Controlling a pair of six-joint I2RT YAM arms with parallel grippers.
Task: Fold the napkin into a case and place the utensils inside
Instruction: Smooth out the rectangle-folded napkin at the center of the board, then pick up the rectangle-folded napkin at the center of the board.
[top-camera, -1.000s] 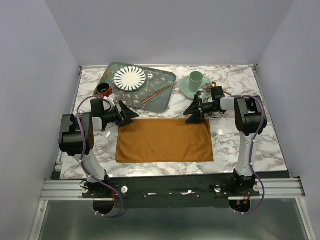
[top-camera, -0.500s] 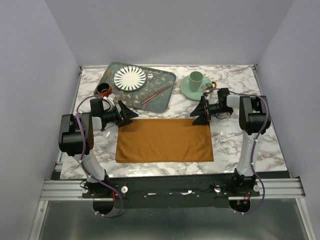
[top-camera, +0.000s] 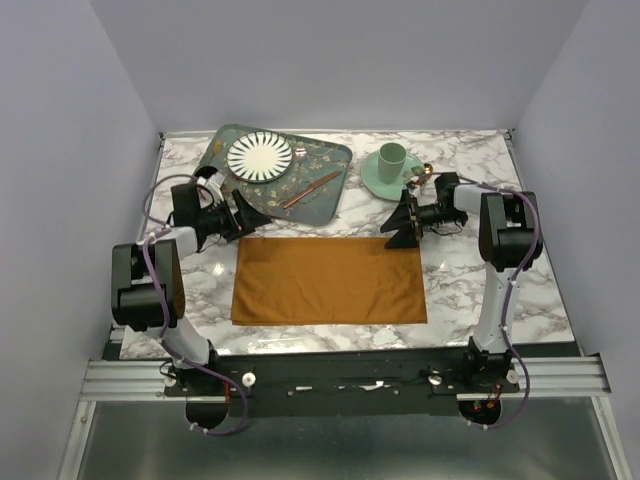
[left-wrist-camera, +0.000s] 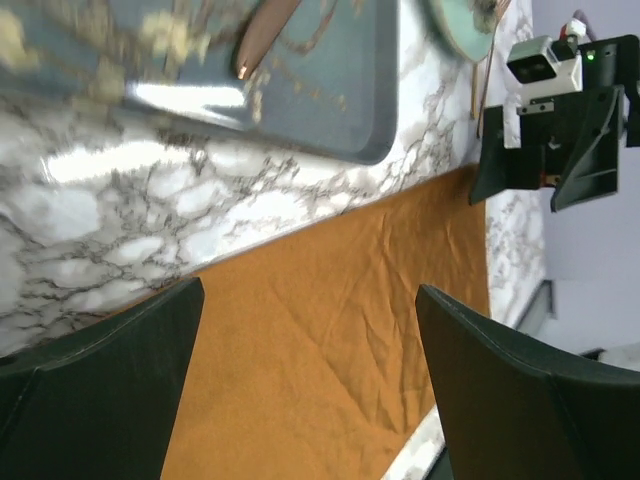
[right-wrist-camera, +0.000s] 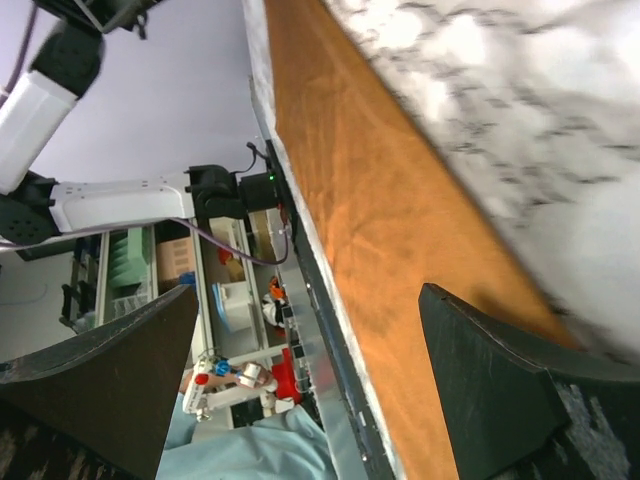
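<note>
The left gripper (top-camera: 254, 215), jaws spread wide and empty, hangs by the far-left corner of the napkin (top-camera: 330, 280), which lies flat near the arms. Beyond it one utensil rests on the green tray (top-camera: 322, 207). The right gripper (top-camera: 397, 229), likewise released, hangs at the far-right corner.

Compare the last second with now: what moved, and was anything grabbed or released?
The left gripper swung off the napkin's far left corner toward the tray. The right gripper shifted slightly right at the napkin's far right corner. Both are open; nothing was gripped or released. Napkin, the utensil on the tray, plate and cup stayed put.
</note>
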